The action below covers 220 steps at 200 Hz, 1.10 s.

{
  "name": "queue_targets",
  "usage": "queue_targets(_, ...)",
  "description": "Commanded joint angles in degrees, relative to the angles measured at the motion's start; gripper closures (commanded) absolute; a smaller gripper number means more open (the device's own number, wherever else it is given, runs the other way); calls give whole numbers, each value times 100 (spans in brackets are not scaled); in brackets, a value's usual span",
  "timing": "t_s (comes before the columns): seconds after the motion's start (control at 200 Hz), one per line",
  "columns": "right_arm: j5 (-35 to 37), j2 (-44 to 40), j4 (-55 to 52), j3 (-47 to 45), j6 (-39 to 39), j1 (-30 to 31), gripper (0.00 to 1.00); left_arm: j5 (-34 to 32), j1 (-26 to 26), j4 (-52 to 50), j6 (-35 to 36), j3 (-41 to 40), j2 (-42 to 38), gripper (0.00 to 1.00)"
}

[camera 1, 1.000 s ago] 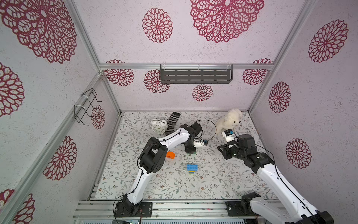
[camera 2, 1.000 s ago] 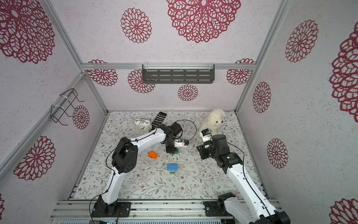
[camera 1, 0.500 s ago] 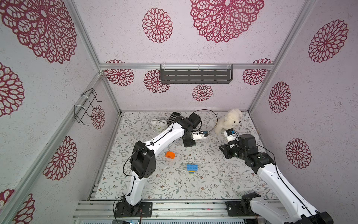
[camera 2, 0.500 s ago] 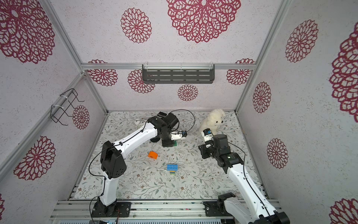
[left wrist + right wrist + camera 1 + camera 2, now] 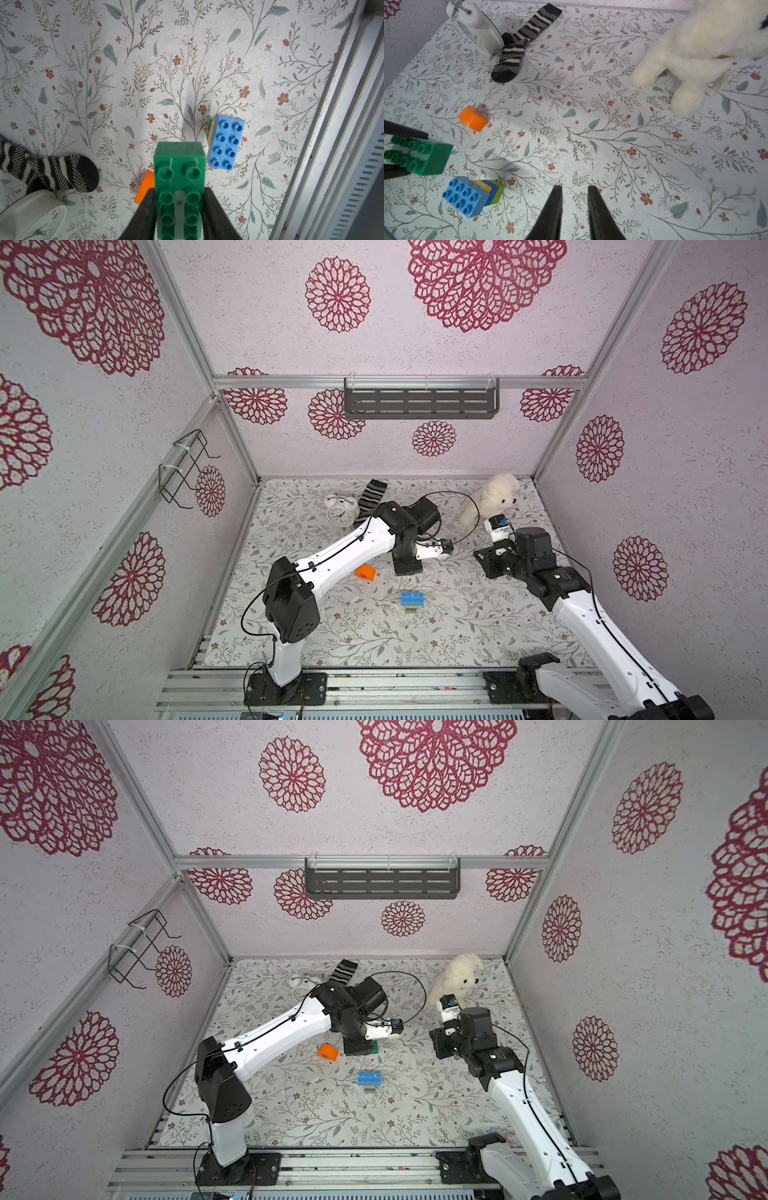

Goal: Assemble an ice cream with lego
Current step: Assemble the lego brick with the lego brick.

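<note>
Placement geometry for the dark green brick [image 5: 178, 164], which is being clamped across its narrow sides by the left gripper [image 5: 179, 190], with its long axis running out along the fingers and past their tips. The partial ice cream [image 5: 471, 194], a light-blue brick [image 5: 226, 142] over yellow, blue and lime pieces, is being shown on the floral mat [image 5: 612, 145], below and just to one side of the held brick's free end, toward the arm bases. The two long axes are being shown nearly parallel, slightly skewed. The left gripper is being judged the nearer. The right gripper [image 5: 575, 187], its jaws parted narrowly on nothing, is being shown well apart. The orange dome [image 5: 473, 118] is lying loose on the held brick's other side. No container is being used, and every loose piece is resting on the mat
</note>
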Motion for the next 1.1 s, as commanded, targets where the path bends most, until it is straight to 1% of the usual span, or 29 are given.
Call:
queue_targets(0.0,89,-93,-7,-72,-106,-63,74,196,-87,-44,-94,-77,-145,79)
queue_targets(0.24,127,-86,-25,-72,-112,-97,74,587,-156,136,-120,-212,-110,79)
queue_targets(0.5,153,-81,-18,-39,-104,-232,74,758,-331,134,-85,-472,-149,79)
queue_targets(0.74,108,-34,11,-34,-112,-297,74,801,-408,199,-85,-705,-200,79)
queue_targets(1.096,86,-44,19,-66,-103,-329,74,801,-421,244,37,-764,-57,79)
